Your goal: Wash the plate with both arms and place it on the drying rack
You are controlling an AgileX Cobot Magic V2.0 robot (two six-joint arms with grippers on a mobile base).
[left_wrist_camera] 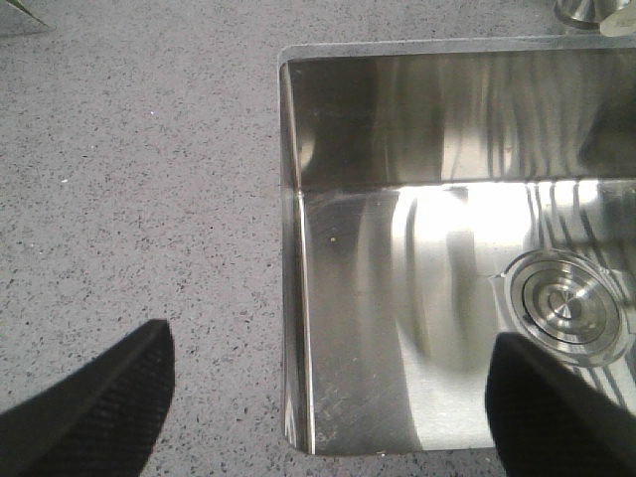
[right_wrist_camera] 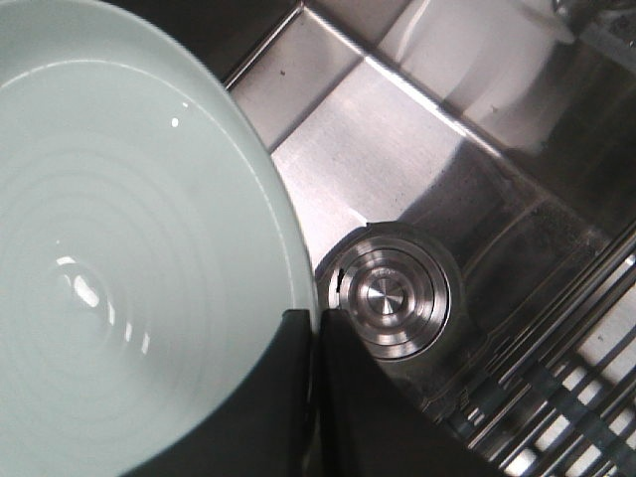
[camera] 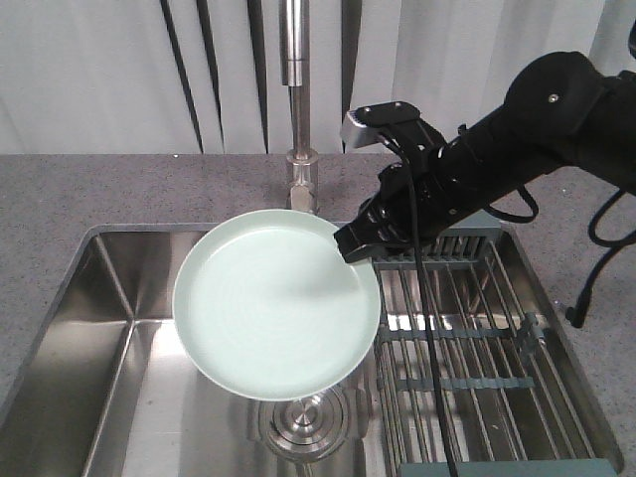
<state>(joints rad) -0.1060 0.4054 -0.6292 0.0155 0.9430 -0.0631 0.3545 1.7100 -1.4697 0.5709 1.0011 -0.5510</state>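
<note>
1. Two black fingers of the right gripper [right_wrist_camera: 316, 333] are clamped on the rim of the round pale mint-green plate [right_wrist_camera: 119, 248], one above the edge and one below it.
2. We judge the plate light and stiff. One pinch at its right edge carries it face up with no visible sag.
3. Its surface shows small glints, so we would treat it as slippery. The low raised rim is the only lip to grip.
4. Below it sits the round steel drain [right_wrist_camera: 388, 293] in the floor of the steel sink basin [camera: 109, 298]. The plate hangs clear above both.
5. The left gripper [left_wrist_camera: 330, 343] has its jaws wide apart and holds nothing. It hovers over the basin's left wall and the grey speckled stone countertop [left_wrist_camera: 129, 199].
6. A second hold, in our view, belongs on the plate's free left rim, opposite the present grip.
7. The rectangular steel-wire drying rack [camera: 467, 328] lies across the basin's right half, just beside the plate.
8. Farthest back, the upright steel tap [camera: 296, 99] stands behind the plate.
</note>
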